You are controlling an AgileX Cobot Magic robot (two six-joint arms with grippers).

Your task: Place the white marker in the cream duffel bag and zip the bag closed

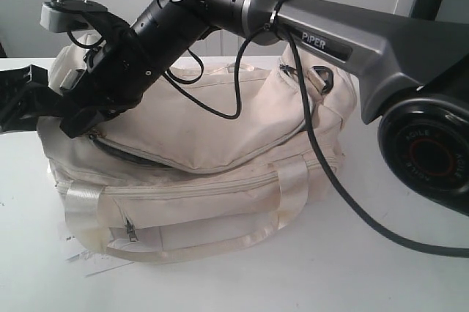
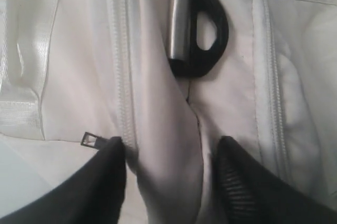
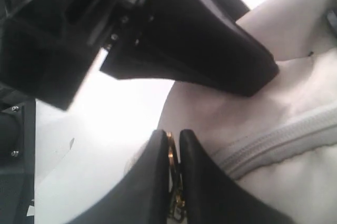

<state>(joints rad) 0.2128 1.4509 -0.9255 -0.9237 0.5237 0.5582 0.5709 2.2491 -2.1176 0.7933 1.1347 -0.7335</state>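
Observation:
The cream duffel bag (image 1: 242, 129) lies on the white table. My right arm reaches across it to its left end. There my right gripper (image 1: 84, 125) (image 3: 174, 137) is shut on a gold zipper pull (image 3: 170, 150) beside the zip teeth (image 3: 284, 134). A short dark slit of open zip (image 1: 124, 154) shows next to it. My left gripper (image 1: 18, 103) (image 2: 169, 153) is at the same end, below a black ring (image 2: 202, 29). Its fingers press on either side of a raised fold of the bag's cloth (image 2: 168, 129). The white marker is out of view.
The right arm's black cable (image 1: 322, 165) drapes over the bag and down onto the table (image 1: 381, 275). A flat paper tag (image 1: 80, 257) pokes out under the bag's front left corner. A small pocket zip pull (image 1: 130, 231) hangs on the front.

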